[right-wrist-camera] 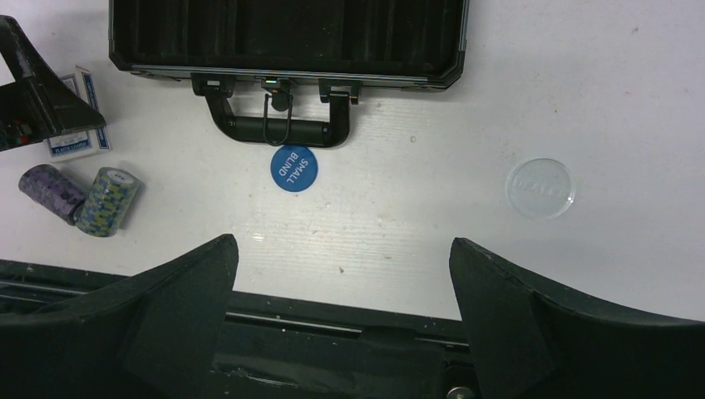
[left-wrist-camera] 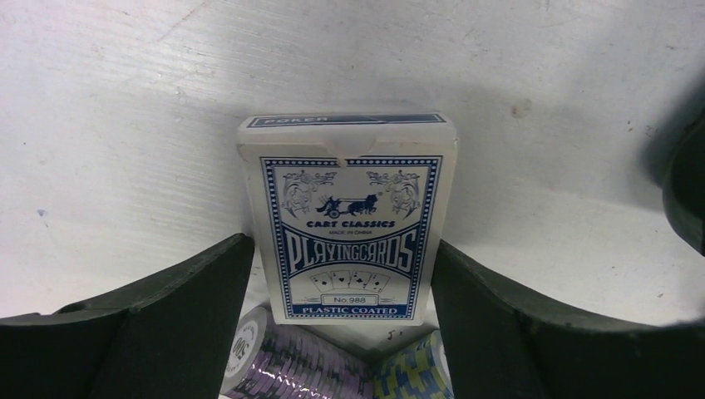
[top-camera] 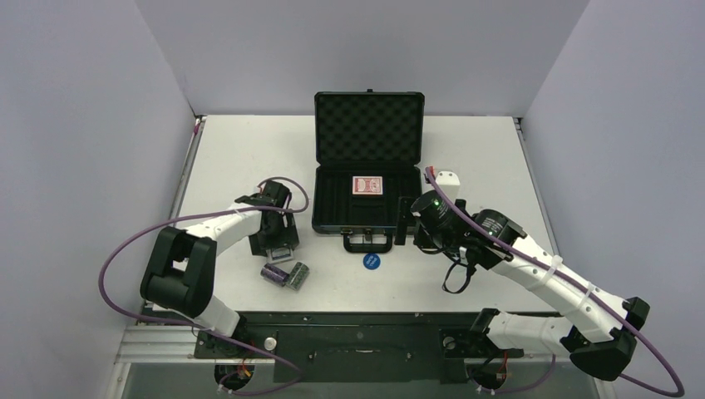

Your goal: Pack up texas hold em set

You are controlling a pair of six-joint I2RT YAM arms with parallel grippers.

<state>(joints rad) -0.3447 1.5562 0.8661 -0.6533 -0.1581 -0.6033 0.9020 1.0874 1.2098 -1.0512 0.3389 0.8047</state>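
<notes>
While left jaws flank blue deck [left-wrist-camera: 345,224] — contact unclear; right jaws wide, empty — loose pinch could drop it.

White bench [top-camera: 241,150] is filling the middle of the frame and showing scuffs and small marks up close. Plain pale walls are boxing it in: left wall [top-camera: 83,125], back wall [top-camera: 357,50], right wall [top-camera: 623,125]. Even light is casting soft shadows. Black mounting rail [top-camera: 357,331] is running along the bottom edge.
</notes>
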